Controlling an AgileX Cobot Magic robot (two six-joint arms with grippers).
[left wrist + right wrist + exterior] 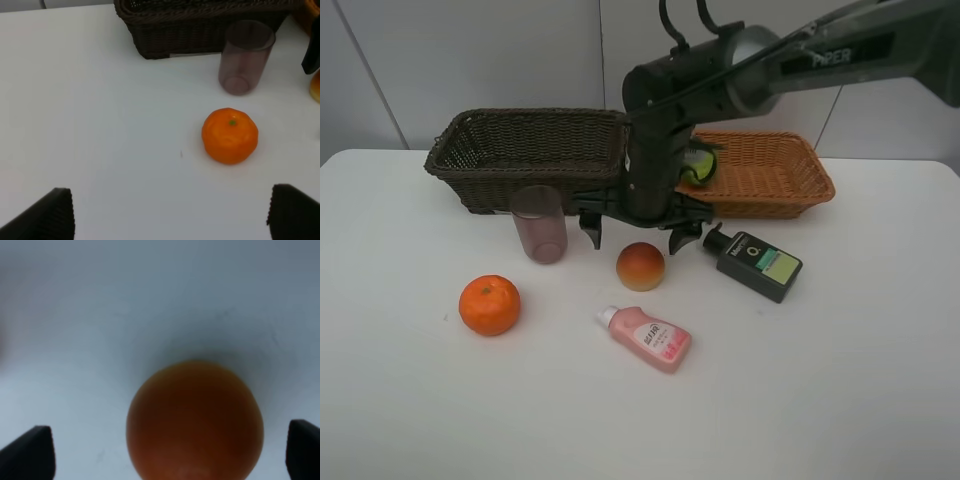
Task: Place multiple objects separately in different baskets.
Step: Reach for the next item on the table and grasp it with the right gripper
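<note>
My right gripper (638, 238) is open and hovers just above the red-orange peach (641, 266), which fills the right wrist view (195, 422) between the fingertips. The orange (489, 304) lies at the front left and shows in the left wrist view (230, 135). The purple cup (540, 224) stands in front of the dark brown basket (525, 150). The pink squeeze bottle (646, 339) and the dark green pump bottle (756, 263) lie on the table. The green citrus fruit (699, 164) sits in the orange-tan basket (775, 175). My left gripper (170, 212) is open, above bare table.
The white table (840, 380) runs to a white wall behind the baskets. The right arm (720, 80) reaches across from the upper right over the gap between the baskets.
</note>
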